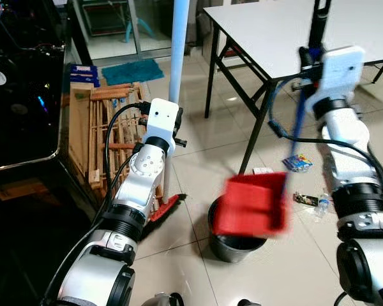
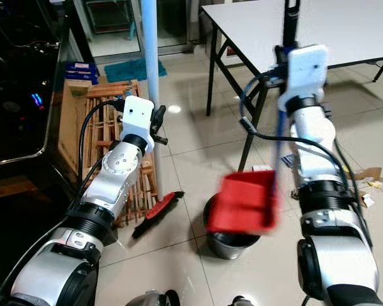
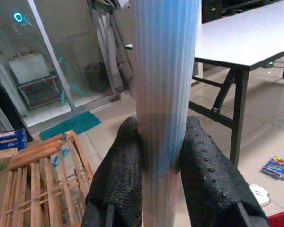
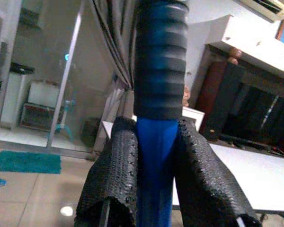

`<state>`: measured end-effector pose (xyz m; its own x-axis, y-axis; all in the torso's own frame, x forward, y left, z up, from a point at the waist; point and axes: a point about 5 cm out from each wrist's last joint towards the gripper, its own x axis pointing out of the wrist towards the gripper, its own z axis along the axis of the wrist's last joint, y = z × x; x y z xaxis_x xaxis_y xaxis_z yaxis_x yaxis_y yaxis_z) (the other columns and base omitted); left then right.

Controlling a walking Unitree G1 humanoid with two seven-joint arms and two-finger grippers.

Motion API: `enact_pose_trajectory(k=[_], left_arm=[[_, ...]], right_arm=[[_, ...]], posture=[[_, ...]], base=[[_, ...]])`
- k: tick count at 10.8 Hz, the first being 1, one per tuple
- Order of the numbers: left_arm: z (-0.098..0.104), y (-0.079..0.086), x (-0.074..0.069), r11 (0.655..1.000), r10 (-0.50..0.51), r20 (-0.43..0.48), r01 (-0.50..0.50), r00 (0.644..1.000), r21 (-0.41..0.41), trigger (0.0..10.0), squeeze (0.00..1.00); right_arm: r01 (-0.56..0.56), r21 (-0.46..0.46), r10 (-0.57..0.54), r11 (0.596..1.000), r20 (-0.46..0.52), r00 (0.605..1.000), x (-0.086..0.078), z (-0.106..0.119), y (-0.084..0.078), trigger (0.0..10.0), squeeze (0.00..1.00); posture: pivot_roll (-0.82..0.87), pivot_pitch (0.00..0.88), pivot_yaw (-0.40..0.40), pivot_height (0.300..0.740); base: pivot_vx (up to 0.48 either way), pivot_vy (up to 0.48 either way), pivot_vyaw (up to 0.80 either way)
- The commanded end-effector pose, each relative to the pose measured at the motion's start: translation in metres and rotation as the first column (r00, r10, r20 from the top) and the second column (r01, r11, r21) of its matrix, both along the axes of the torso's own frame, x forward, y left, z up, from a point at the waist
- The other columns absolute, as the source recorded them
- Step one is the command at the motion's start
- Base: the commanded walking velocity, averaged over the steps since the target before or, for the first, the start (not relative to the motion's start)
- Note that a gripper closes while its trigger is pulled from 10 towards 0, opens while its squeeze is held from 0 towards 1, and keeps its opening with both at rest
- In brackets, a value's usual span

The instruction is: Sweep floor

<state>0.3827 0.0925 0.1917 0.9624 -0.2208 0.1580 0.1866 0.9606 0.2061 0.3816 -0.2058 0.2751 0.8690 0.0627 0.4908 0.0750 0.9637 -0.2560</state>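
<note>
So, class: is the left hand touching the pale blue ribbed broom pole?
Touching. In the left wrist view, both black fingers press against the pale blue ribbed broom pole, no gap visible, left hand shut on it.

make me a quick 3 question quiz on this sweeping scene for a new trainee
1. True or false: the red dustpan is lying flat on the floor.
2. Multiple choice: what does the left hand grip? A) a table leg B) the pale broom handle C) a bottle
3. Fill in: right under the dustpan stands a dark metal ___.

Key
1. False. The right hand holds it up by its blue handle, hanging over the bin.
2. B. Both fingers press on the handle; the red broom head rests on the tiles.
3. bin
</note>
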Motion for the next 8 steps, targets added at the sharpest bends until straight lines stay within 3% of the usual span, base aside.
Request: enact_pose_trajectory(k=[1,8], left_arm=[[0.011,-0.004,-0.002,1.000,-0.022,0.050,0.022,0.999,0.005,10.0,0.00],[0.009,-0.002,-0.002,1.000,-0.027,0.048,0.026,0.998,0.015,10.0,0.00]], right_arm=[[0.026,0.022,-0.028,0.999,0.051,0.998,-0.006,0.012,-0.007,10.0,0.00],[0.122,0.229,-0.110,0.966,-0.067,0.992,-0.009,-0.017,-0.019,10.0,0.00]], posture=[[-0.05,0.147,0.065,0.740],[-0.05,0.138,0.072,0.740]], base=[[0.000,0.000,0.00],[0.000,0.000,0.00]])
